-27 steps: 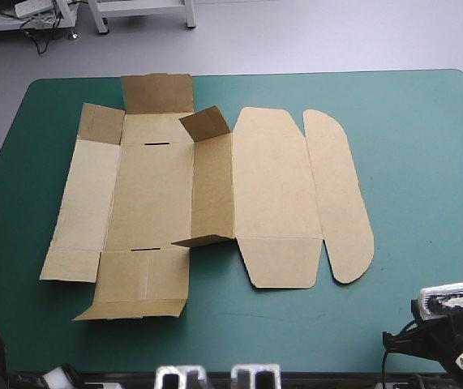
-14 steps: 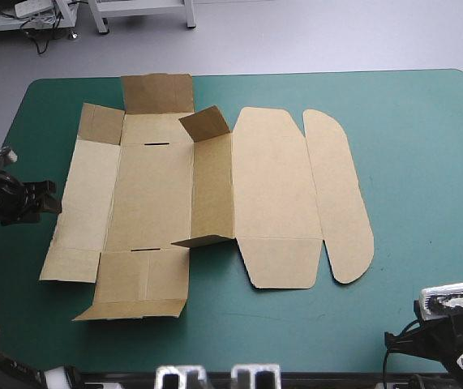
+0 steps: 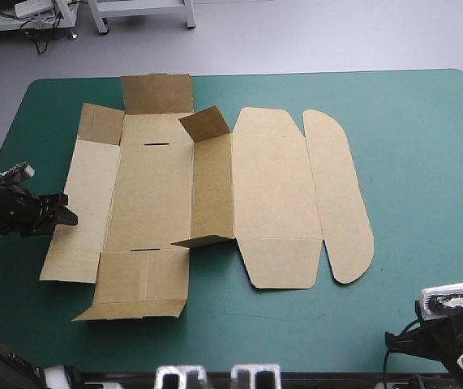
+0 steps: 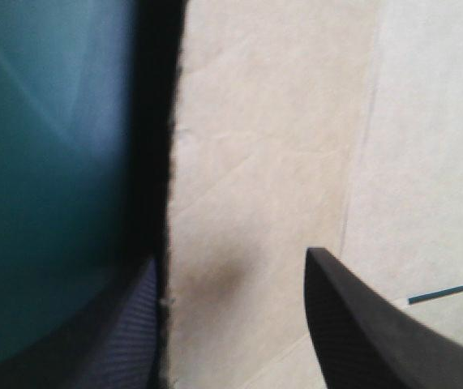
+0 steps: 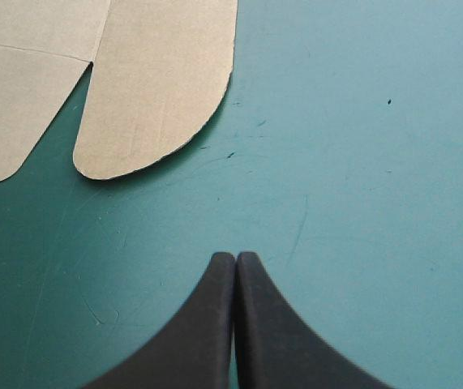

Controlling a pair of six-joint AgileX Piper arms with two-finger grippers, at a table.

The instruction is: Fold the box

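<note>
Holding the left pincer [image 3: 68,217] released at the left edge of the brown box [image 3: 154,194], holding the right pincer [image 5: 235,256] clenched above the teal-green desk [image 3: 417,121]

High view – from above and behind the robot, facing forward and down, far enough back to take in the whole table [image 3: 426,162], its far edge near the top. Left wrist view – looks along the left gripper [image 4: 231,259], very near the box [image 4: 272,146] at its side toward the table's left edge; only board and a strip of teal-green cover [image 4: 45,146] fit. Right wrist view looks down along the right gripper [image 5: 235,256] from farther off, by the table's near right corner, facing the box's rounded flap [image 5: 162,89]. High and left wrist views share that box edge. High and right wrist views share the flap's near end and the cover beside it.
</note>
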